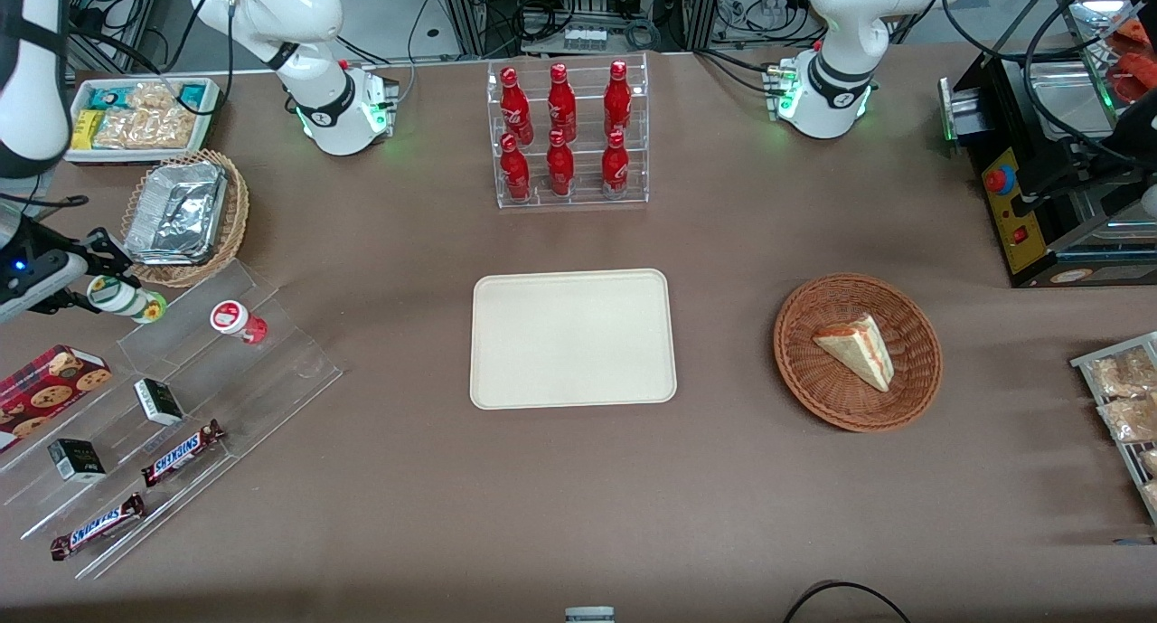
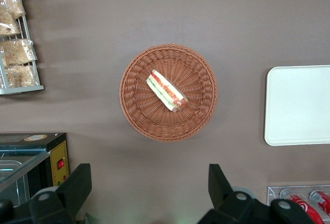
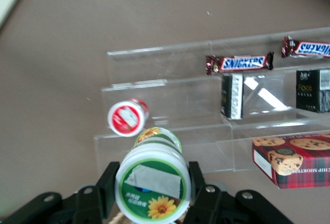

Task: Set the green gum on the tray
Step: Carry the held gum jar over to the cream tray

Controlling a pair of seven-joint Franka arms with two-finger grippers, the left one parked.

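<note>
My right gripper (image 1: pixel 107 290) is shut on the green gum (image 1: pixel 126 299), a small bottle with a white lid ringed green, held above the top step of the clear acrylic stand toward the working arm's end of the table. In the right wrist view the gum's lid (image 3: pixel 153 185) sits between the black fingers (image 3: pixel 108 181), with the gripper (image 3: pixel 152 189) around it. The cream tray (image 1: pixel 572 339) lies flat at the table's middle, with nothing on it; it also shows in the left wrist view (image 2: pixel 299 105).
A red-lidded gum bottle (image 1: pixel 237 320) stands on the acrylic stand (image 1: pixel 172 397) beside the held gum, with Snickers bars (image 1: pixel 181 452), small black boxes (image 1: pixel 158 401) and a cookie box (image 1: pixel 47 385). A wicker basket with foil trays (image 1: pixel 185 214), a cola rack (image 1: pixel 568 133) and a sandwich basket (image 1: pixel 857 352) stand around the tray.
</note>
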